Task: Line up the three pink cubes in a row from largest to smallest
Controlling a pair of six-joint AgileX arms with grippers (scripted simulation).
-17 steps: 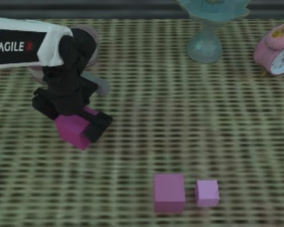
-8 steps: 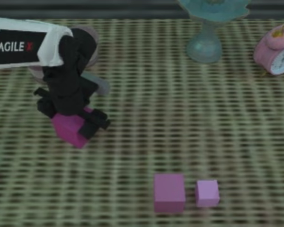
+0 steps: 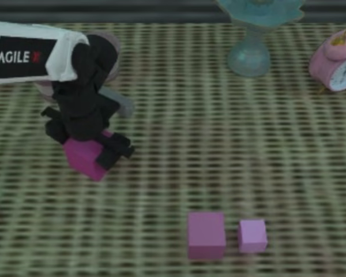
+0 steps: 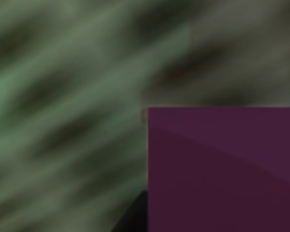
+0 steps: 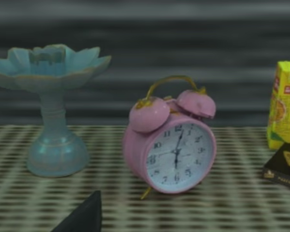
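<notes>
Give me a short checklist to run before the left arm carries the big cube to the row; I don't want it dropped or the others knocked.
1. Left gripper astride the large magenta cube, a finger on each side: ok.
2. Grip firm: cannot tell.
3. Cube lifted off the mat: cannot tell.
4. Medium pink cube and small lilac-pink cube side by side, apart: ok.
5. Bare mat left of the medium cube: ok.
6. Right arm out of the top view: ok.
</notes>
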